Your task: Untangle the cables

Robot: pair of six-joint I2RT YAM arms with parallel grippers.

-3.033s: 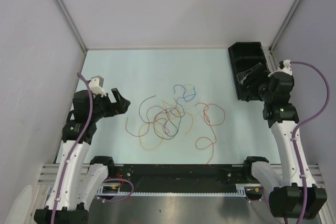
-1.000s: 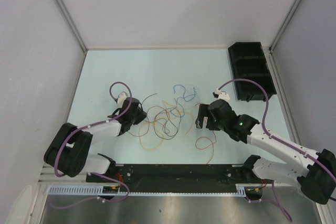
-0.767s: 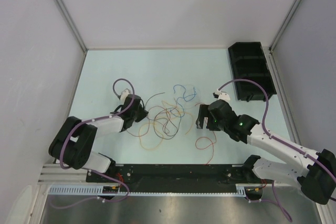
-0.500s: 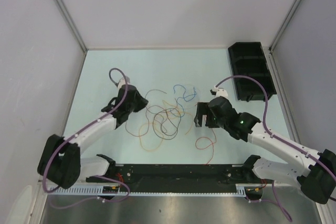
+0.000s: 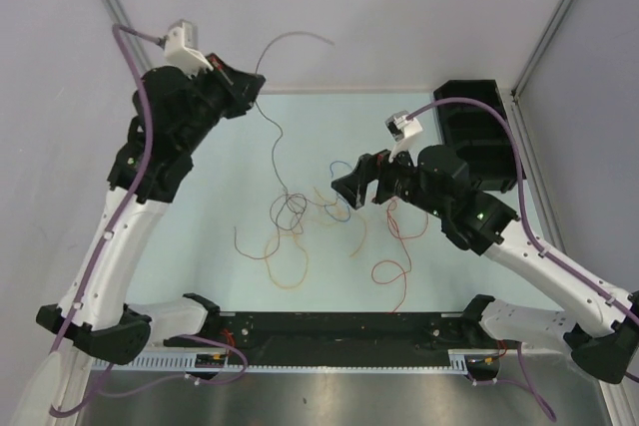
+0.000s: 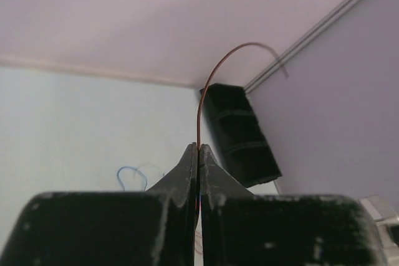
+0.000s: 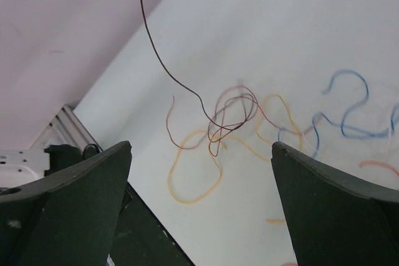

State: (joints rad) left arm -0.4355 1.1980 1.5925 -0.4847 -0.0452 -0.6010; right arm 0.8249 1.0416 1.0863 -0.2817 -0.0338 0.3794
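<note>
My left gripper (image 5: 252,82) is raised high at the back left and shut on a thin dark cable (image 5: 272,132). The cable's free end arcs up past the closed jaws (image 6: 198,91). Its other end hangs down into the tangle (image 5: 290,212) on the table. My right gripper (image 5: 349,183) hovers open above the cables with nothing between its fingers (image 7: 81,197). Below it lie the dark loops (image 7: 230,113), an orange loop (image 7: 187,179), a yellow cable (image 7: 274,107) and a blue cable (image 7: 349,110). A red cable (image 5: 399,231) lies to the right, partly under the right arm.
A black divided bin (image 5: 479,137) stands at the table's back right corner, also seen from the left wrist as the black bin (image 6: 240,132). Grey walls close in the left, back and right sides. The arm bases and a black rail (image 5: 339,331) run along the near edge.
My left gripper shut on the dark cable down at the tangle, then rose high to the back left, pulling it up. My right gripper lifted and shifted left over the pile, staying open.
</note>
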